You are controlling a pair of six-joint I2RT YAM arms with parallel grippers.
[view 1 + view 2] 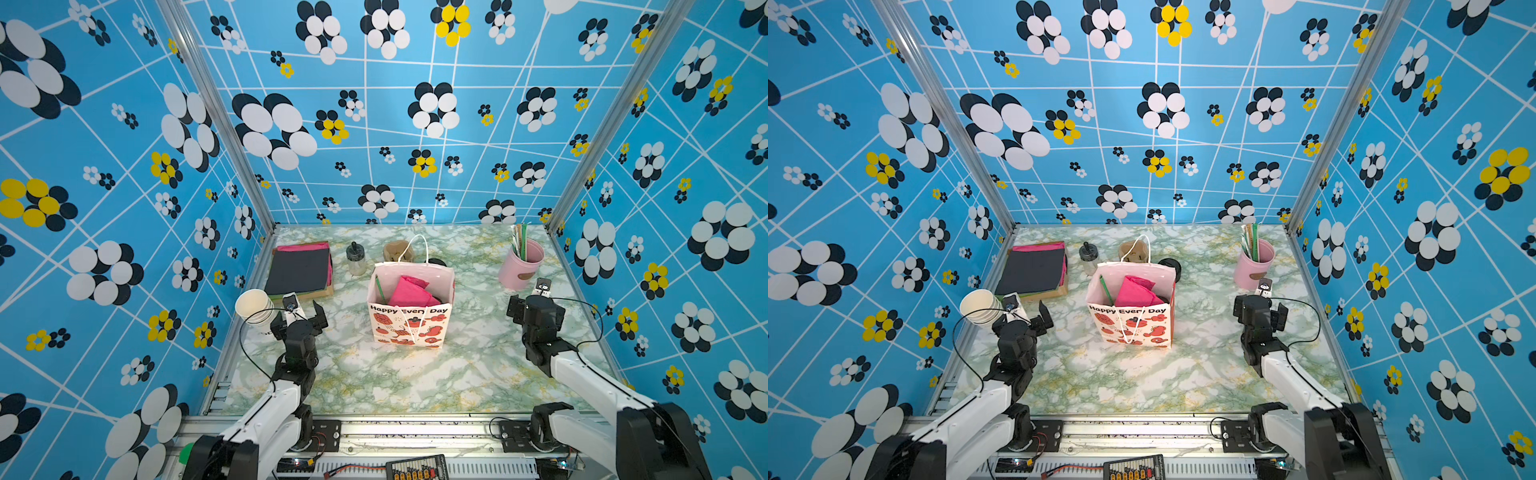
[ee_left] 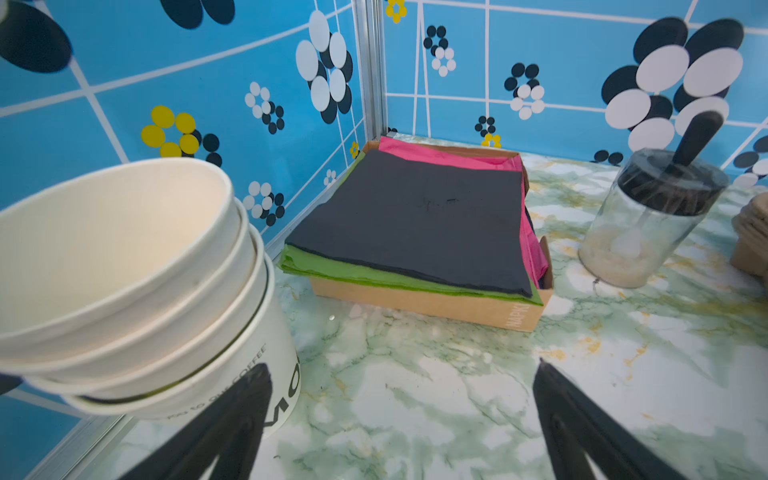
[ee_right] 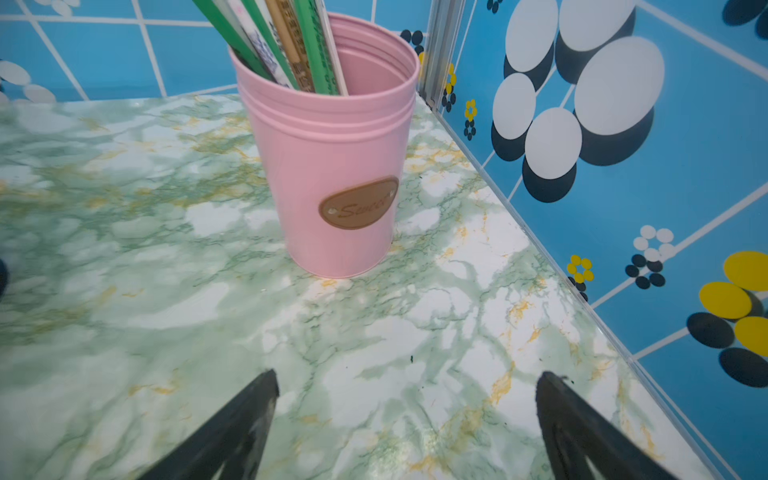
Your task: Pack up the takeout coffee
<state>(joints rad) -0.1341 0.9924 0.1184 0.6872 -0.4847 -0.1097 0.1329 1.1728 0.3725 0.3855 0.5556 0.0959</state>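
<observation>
The takeout coffee is hidden or out of view. A white paper bag printed "Happy Every Day" stands open mid-table, holding a pink napkin and a green straw. My left gripper hangs open and empty left of the bag. One of its fingers is close beside a stack of lidless white cups. My right gripper is open and empty over bare table, just short of a pink can of straws.
A cardboard tray of dark, green and pink napkins sits at the back left. A glass jar with a black lid, brown sleeves and a squat stack of black lids stand behind the bag. Patterned walls enclose three sides.
</observation>
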